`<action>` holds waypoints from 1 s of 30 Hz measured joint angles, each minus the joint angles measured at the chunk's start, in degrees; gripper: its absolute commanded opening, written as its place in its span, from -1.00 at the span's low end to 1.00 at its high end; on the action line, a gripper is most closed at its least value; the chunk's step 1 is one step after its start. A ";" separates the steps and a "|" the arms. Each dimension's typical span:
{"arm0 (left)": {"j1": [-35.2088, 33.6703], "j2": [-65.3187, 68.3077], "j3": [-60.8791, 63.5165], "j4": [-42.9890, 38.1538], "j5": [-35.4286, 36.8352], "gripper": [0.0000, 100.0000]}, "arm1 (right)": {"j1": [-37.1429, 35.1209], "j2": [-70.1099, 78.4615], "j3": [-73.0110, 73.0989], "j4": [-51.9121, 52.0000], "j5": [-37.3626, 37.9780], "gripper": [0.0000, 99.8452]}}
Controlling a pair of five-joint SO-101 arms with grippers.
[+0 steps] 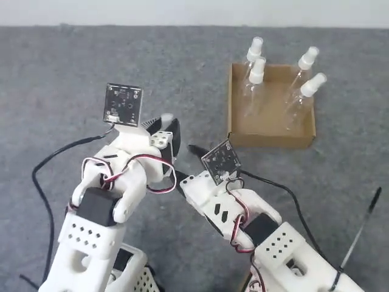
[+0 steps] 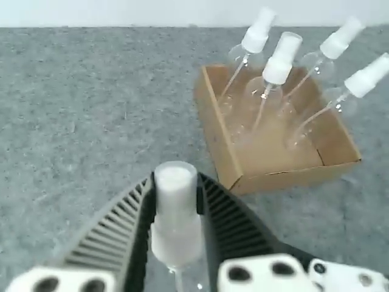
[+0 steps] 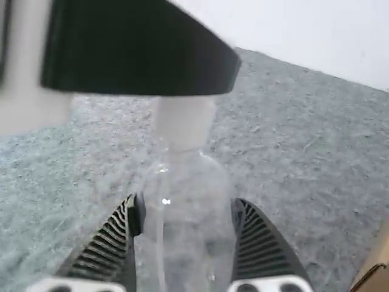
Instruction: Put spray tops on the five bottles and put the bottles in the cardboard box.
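clear plastic bottle (image 3: 185,234) between the two arms, body grasped by right gripper (image 3: 185,210) | white spray top (image 2: 175,204) at its neck, clenched in left gripper (image 2: 175,182) | four capped clear bottles (image 1: 253,82) lean inside brown cardboard box (image 1: 270,141), set apart on grey felt tabletop (image 1: 73,67)

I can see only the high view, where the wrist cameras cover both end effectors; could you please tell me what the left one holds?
Observer: The left end effector is shut on a white spray top.
Operator: Thank you; and the right one?
Observer: The right end effector is shut on a clear bottle, around its body.
Operator: Is the top on that bottle?
Observer: It sits at the bottle's neck; whether it is fully seated, I cannot tell.
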 measured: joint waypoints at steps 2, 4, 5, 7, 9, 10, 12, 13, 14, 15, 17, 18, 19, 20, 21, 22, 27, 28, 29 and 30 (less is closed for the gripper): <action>-0.79 0.00 0.00 0.00 0.09 -0.82 | 0.00 0.00 0.00 0.00 0.00 -0.99; -1.41 0.00 0.09 0.00 0.09 -0.71 | 0.00 0.00 0.00 0.00 0.00 -0.99; -1.67 0.00 0.09 0.00 0.09 -0.68 | 0.00 0.00 0.00 0.00 0.00 -0.99; -2.46 0.09 -0.09 0.26 0.09 -0.67 | 0.09 0.00 0.00 0.00 0.00 -0.99; -2.81 0.62 -0.70 0.79 0.09 -0.67 | 0.53 0.00 -0.09 0.00 0.00 -0.99; -3.08 0.70 -1.14 0.88 0.09 -0.67 | 0.70 0.00 -0.09 0.00 0.00 -0.99; -3.08 0.70 -2.73 1.76 0.09 -0.67 | 1.05 -0.44 -0.18 -0.09 0.00 -0.99; -3.08 0.70 -3.96 2.64 -0.09 -0.67 | 1.23 -0.79 -0.18 -0.09 0.00 -0.99; -3.08 0.79 -5.45 3.52 -0.09 -0.67 | 1.32 -1.14 -0.18 -0.09 0.00 -0.99; -3.52 0.79 -7.21 4.66 -0.09 -0.67 | 1.32 -1.32 -0.18 -0.09 0.00 -0.99; -5.71 0.79 -11.78 6.68 -0.09 -0.67 | 1.14 -1.49 -0.18 -0.09 0.00 -0.99; -6.68 0.79 -14.24 7.47 -0.09 -0.67 | 1.14 -1.49 -0.18 -0.09 0.00 -0.99; -8.00 0.79 -16.18 7.74 -0.09 -0.67 | 1.14 -1.49 -0.18 -0.09 0.00 -0.99; -9.32 0.79 -17.49 7.74 -0.09 -0.67 | 1.14 -1.49 -0.18 -0.09 0.00 -0.99; -10.20 0.79 -18.29 7.56 -0.18 -0.67 | 1.05 -1.49 -0.18 -0.09 0.00 -0.99; -10.99 0.79 -18.55 7.03 -0.18 -0.67 | 1.05 -1.49 -0.18 -0.09 0.00 -0.99; -11.60 0.79 -17.32 2.90 -2.64 -0.67 | 1.14 -1.49 -0.18 -0.09 0.00 -0.99; -11.87 0.79 -16.35 1.67 -2.64 -0.67 | 1.14 -1.49 -0.18 -0.09 0.00 -0.99; -11.87 0.79 -15.47 0.35 -2.64 -0.67 | 1.14 -1.49 -0.18 -0.09 0.00 -0.99; -11.78 0.79 -14.77 -0.70 -2.64 -0.67 | 1.05 -1.49 -0.18 -0.09 0.00 -0.99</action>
